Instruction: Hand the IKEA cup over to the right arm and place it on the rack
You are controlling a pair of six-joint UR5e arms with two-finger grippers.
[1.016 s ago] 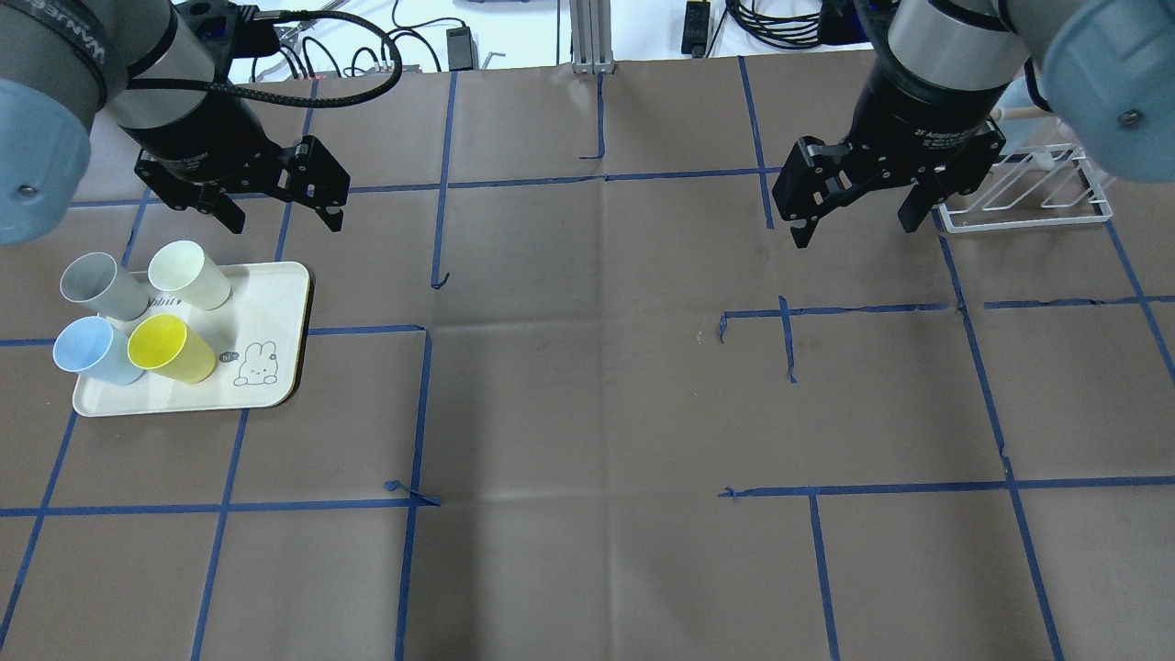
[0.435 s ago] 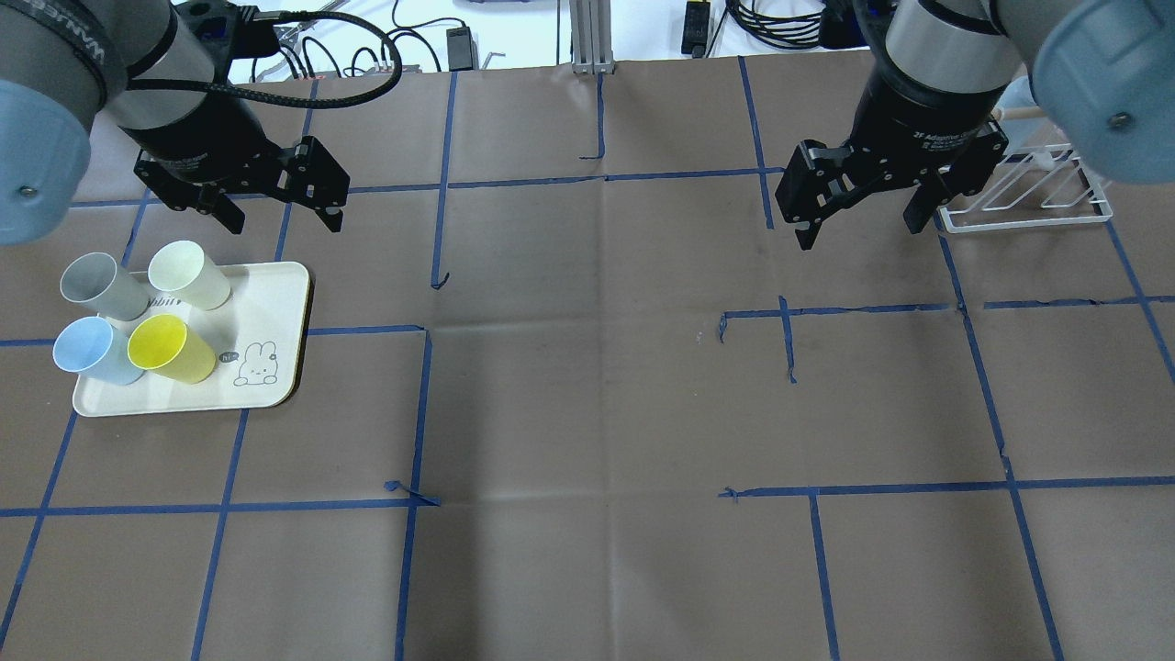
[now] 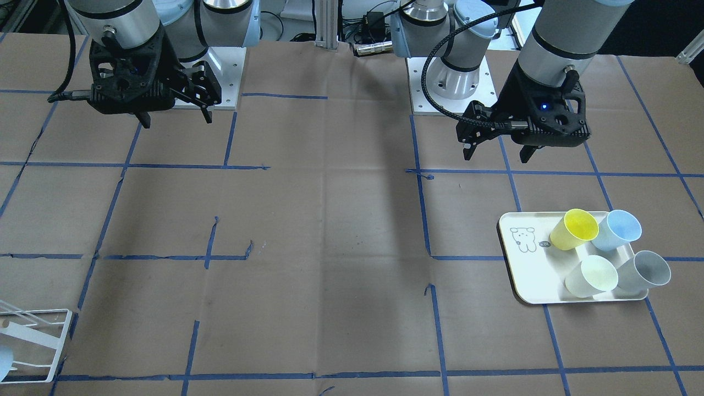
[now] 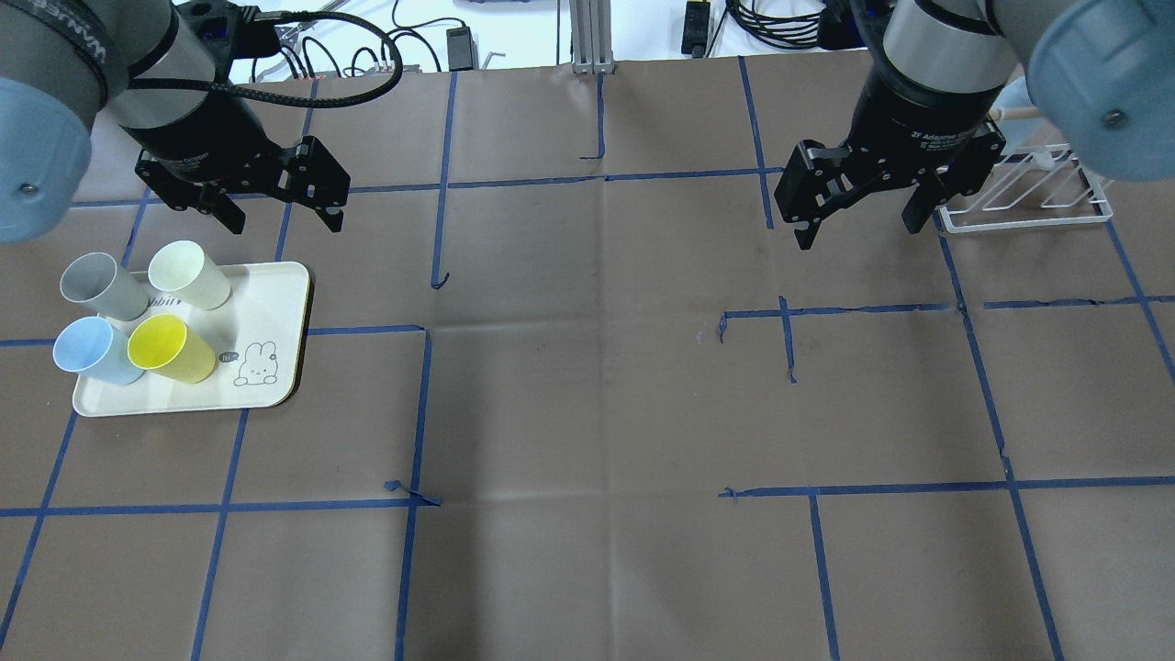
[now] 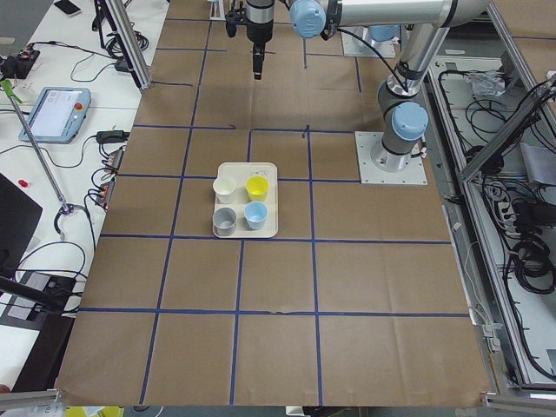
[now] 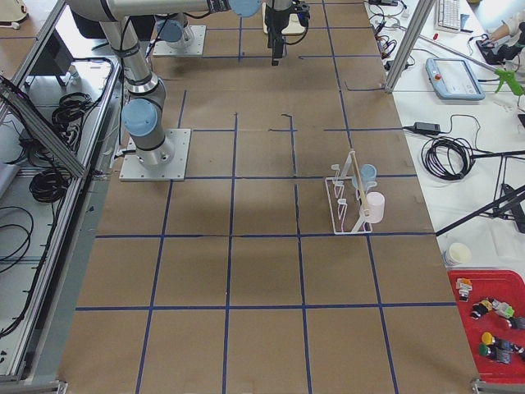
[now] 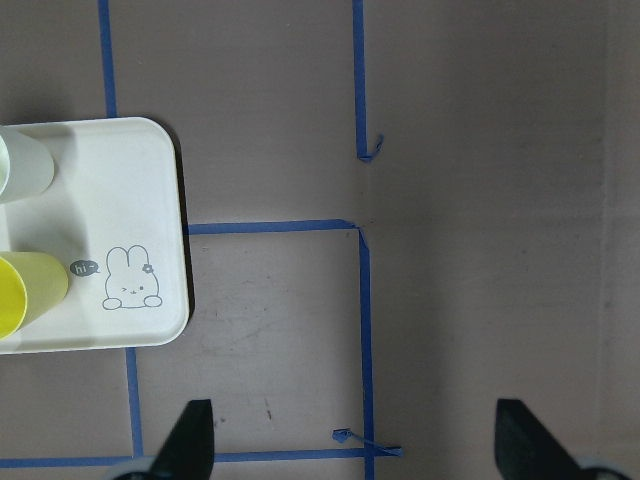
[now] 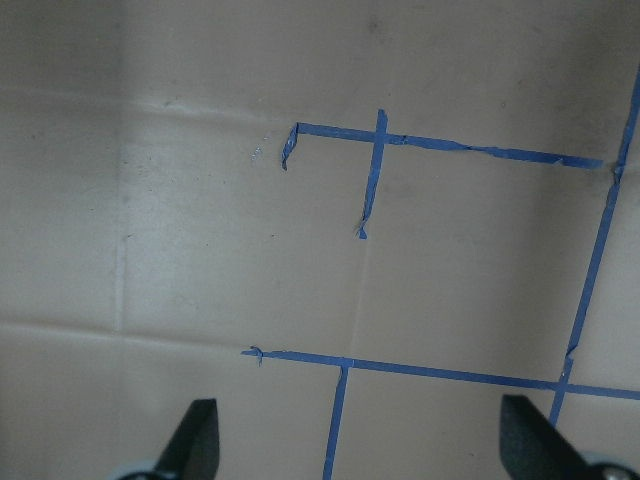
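The cup I'm after is one of four on the tray [image 4: 271,303]: grey cup [image 4: 92,286], cream cup [image 4: 188,274], blue cup [image 4: 92,352] and yellow cup [image 4: 170,349]. All four stand below the left gripper [image 4: 285,220] and to the outer side of its fingers, which are spread wide and empty above the table. The right gripper [image 4: 859,231] is also spread and empty, and the rack [image 4: 1028,207] sits just past its outer finger. My worry is the crowding. The four cups are packed so tightly that a finger coming down beside one could catch its neighbour and tip it or shove it along the tray. The hand-over is the next weak spot, I think, because a smooth tapered cup could slip if the right fingers close off-centre. From the right-side camera the one rack seems to hold two cups already, a pale blue cup [image 6: 368,171] and a white cup [image 6: 375,205], so I'd guess few free rods remain. The count is two arms, one tray and one rack.
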